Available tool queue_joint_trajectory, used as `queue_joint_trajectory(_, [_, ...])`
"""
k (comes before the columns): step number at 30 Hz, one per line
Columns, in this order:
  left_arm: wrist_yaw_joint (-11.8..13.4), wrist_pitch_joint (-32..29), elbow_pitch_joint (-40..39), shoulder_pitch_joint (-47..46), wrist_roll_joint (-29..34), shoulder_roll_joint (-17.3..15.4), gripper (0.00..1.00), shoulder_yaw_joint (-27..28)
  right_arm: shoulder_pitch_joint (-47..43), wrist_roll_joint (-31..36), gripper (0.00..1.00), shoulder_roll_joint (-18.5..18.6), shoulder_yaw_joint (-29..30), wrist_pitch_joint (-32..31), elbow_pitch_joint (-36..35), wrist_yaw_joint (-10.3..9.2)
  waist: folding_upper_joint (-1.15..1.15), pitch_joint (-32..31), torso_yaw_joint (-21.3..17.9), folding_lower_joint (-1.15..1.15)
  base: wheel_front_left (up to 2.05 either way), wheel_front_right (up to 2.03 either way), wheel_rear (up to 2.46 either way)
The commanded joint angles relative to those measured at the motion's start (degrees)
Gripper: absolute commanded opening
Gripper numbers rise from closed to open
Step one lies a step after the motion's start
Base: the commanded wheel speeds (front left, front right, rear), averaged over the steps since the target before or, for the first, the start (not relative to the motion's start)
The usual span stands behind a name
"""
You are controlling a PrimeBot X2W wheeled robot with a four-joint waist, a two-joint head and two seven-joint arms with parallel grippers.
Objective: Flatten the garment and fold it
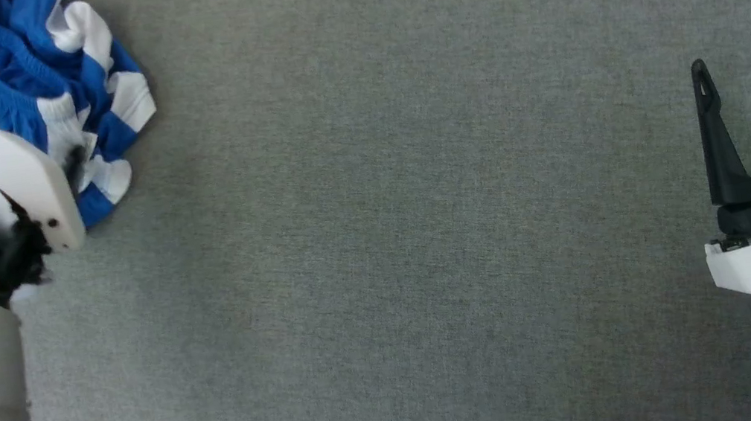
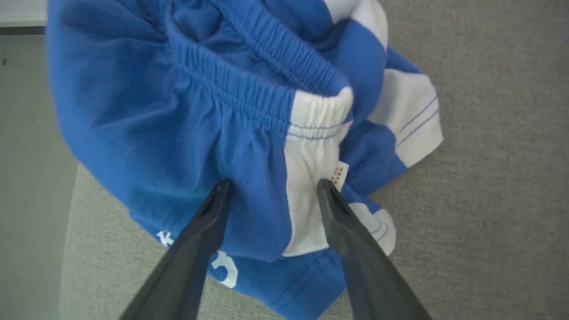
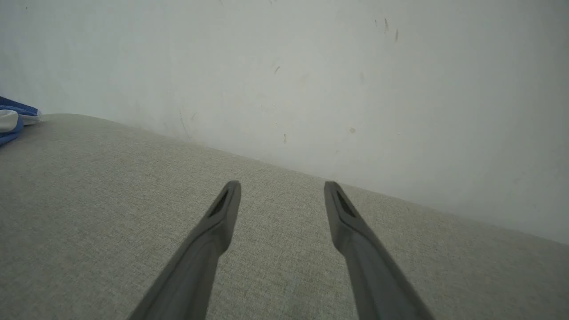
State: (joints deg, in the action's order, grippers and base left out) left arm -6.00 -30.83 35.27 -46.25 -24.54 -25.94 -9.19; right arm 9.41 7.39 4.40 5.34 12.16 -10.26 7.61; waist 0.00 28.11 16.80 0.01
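left hand (image 2: 273,184) spread wide over the crumpled garment (image 2: 155,111) (perhaps touching it).

White lettering (image 2: 224,269) stood on the blue shorts (image 2: 133,111) near a stitched hem, partly covered: one character resembling a "k" and, beside it, a rounded figure that read as a "3" seen askew. A small white label (image 2: 341,173), sewn at the edge of a white side band, carried rows of print too fine to read.
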Motion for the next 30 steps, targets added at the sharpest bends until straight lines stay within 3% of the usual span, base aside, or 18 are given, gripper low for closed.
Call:
queue_joint_trajectory(1, [-0.3,-1.2,1.9,-1.2,-1.6,0.0,1.0,-1.2,1.1,0.5,1.0,0.2,0.0,0.6,-0.3,-0.1,0.0,2.0,-0.5,-0.01,0.0,0.0,0.0])
queue_joint_trajectory(7, [-0.7,-5.6,6.6,-2.5,-4.9,-0.6,1.0,-7.3,1.7,1.1,1.0,0.4,-1.3,1.3,-0.1,-0.11,0.0,2.6,-0.1,-0.01,0.0,0.0,0.0])
queue_joint_trajectory(8, [-0.8,-5.8,7.3,-3.0,-5.6,-1.0,0.75,-8.0,1.8,1.1,1.0,0.3,-1.4,1.4,0.0,-0.11,0.0,2.5,0.0,-0.01,0.0,0.0,0.0])
queue_joint_trajectory(9, [-0.8,-5.8,7.7,-3.5,-6.2,-1.4,0.15,-8.6,1.8,1.1,1.0,0.2,-1.5,1.6,0.0,-0.11,0.0,2.2,0.2,-0.01,0.0,0.0,0.0])
queue_joint_trajectory(10, [-0.9,-5.5,8.0,-4.1,-6.8,-2.0,0.0,-9.2,1.8,1.1,1.0,0.2,-1.6,1.7,0.1,-0.11,0.0,1.9,0.4,-0.01,0.0,0.0,0.0])
queue_joint_trajectory(20, [-1.5,5.9,6.2,-14.1,-6.9,-10.0,0.0,-16.3,-0.6,0.9,1.0,-1.1,-0.6,2.8,0.6,-0.12,0.0,-5.6,2.5,-0.01,0.0,0.0,0.0])
queue_joint_trajectory(25, [-1.5,10.2,1.4,-16.4,-5.4,-11.0,0.0,-20.6,-2.7,0.4,1.0,-1.4,0.4,2.8,0.9,-0.12,0.0,-9.7,2.3,-0.01,0.0,0.0,0.0])
queue_joint_trajectory(30, [-1.5,13.1,-6.4,-18.9,-5.6,-9.6,0.0,-26.3,-4.2,-1.9,1.0,-1.5,0.9,2.8,1.2,-0.12,0.0,-13.0,0.6,-0.01,0.0,0.0,0.0])
